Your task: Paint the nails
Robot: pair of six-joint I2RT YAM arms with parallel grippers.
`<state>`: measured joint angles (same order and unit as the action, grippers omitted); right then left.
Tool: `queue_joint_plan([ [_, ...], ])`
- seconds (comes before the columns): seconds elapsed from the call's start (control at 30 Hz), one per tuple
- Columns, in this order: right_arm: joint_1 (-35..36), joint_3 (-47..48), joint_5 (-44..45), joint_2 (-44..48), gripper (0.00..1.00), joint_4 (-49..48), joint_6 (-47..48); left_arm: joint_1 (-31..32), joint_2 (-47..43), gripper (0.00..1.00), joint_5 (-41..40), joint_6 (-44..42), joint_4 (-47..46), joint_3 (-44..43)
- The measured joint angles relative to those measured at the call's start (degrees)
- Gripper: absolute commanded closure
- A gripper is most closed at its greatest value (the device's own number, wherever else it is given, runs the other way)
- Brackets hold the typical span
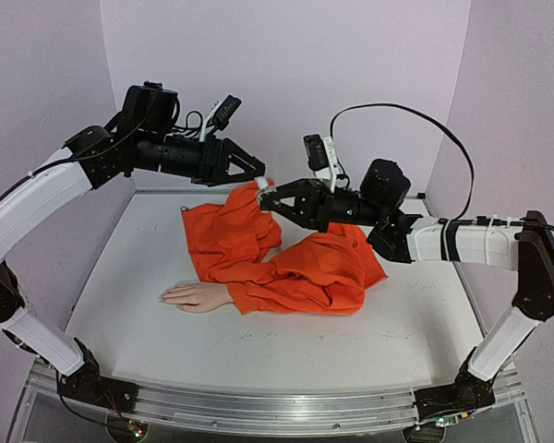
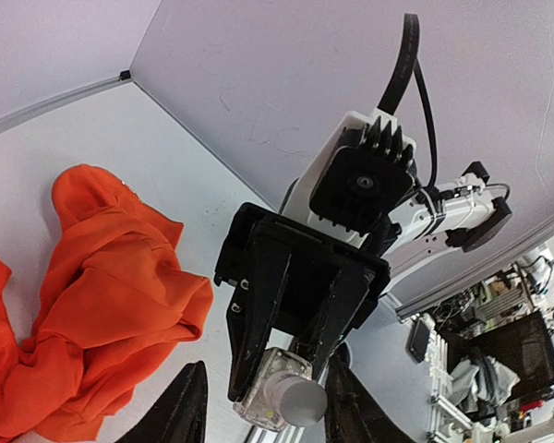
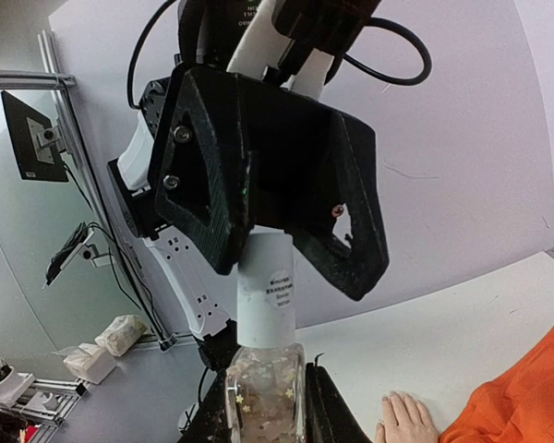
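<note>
The small clear glass bottle [image 3: 263, 392] with a pale grey cap [image 3: 266, 286] is held in the air, my right gripper [image 3: 263, 411] shut on its glass body. My left gripper [image 1: 256, 173] faces it with its jaws open around the cap's top, and a gap shows beside the cap [image 2: 294, 403] in the left wrist view. The pale mannequin hand [image 1: 192, 295] lies flat on the table below, its nails [image 3: 394, 400] pointing away from the orange sleeve [image 1: 286, 268]. Both grippers hang above the sleeve's far end.
The orange garment [image 2: 92, 277] is bunched across the middle of the white table [image 1: 397, 323]. Pale walls [image 1: 286, 55] close in the back and both sides. The arm bases stand on the metal rail [image 1: 258, 406] at the near edge.
</note>
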<state>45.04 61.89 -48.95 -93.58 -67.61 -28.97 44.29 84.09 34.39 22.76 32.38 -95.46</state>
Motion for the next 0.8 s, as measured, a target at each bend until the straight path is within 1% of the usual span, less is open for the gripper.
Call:
queue_joint_plan([
  [0.13, 0.0, 0.0, 0.1, 0.0, 1.0, -0.7, -0.9, 0.0, 0.1, 0.61, 0.5, 0.1, -0.6, 0.0],
  [0.17, 0.0, 0.0, 0.2, 0.0, 1.0, -0.8, -0.9, 0.1, 0.1, 0.63, 0.5, 0.1, -0.8, 0.0],
  [0.27, 0.0, 0.0, 0.9, 0.0, 1.0, -0.7, -0.8, 0.4, 0.3, 0.71, 0.5, 0.1, -1.0, 0.0],
  [0.43, 0.0, 0.0, 4.4, 0.1, 1.0, 2.0, 1.9, 1.2, 1.3, 0.87, -0.6, 0.0, -1.0, 0.0],
  [0.5, 0.4, 0.0, 8.1, 0.7, 1.0, 4.8, 4.3, 0.9, 1.7, 0.93, -2.1, 0.0, -1.0, 0.0],
  [0.53, 1.4, 0.0, 11.4, 1.4, 1.0, 7.0, 6.3, 0.8, 2.0, 0.96, -3.2, 0.1, -1.1, 0.0],
  [0.57, 2.7, 0.0, 16.9, 2.3, 1.0, 9.7, 9.0, 0.7, 2.3, 0.98, -4.3, 0.2, -1.2, 0.0],
  [0.6, 5.0, 0.0, 25.4, 3.4, 1.0, 12.4, 12.2, 0.5, 2.5, 0.99, -5.5, 0.4, -1.5, -0.1],
  [0.63, 8.3, 0.0, 36.1, 4.2, 1.0, 14.4, 16.4, 0.3, 2.7, 0.99, -6.4, 0.6, -1.5, -0.2],
  [0.7, 14.7, -0.1, 55.4, 4.5, 1.0, 15.3, 23.6, 0.1, 2.8, 0.99, -6.7, 1.3, -0.9, -0.6],
  [0.73, 17.3, -0.1, 63.0, 4.5, 1.0, 15.4, 26.5, 0.2, 2.8, 0.99, -6.4, 1.4, -0.3, -0.8],
  [0.77, 19.1, -0.1, 68.5, 4.5, 1.0, 15.4, 28.9, 0.6, 2.8, 0.99, -6.0, 1.6, 0.2, -0.9],
  [0.8, 20.2, -0.2, 71.7, 4.5, 1.0, 15.4, 30.9, 0.8, 2.8, 0.98, -6.0, 1.7, 0.3, -0.9],
])
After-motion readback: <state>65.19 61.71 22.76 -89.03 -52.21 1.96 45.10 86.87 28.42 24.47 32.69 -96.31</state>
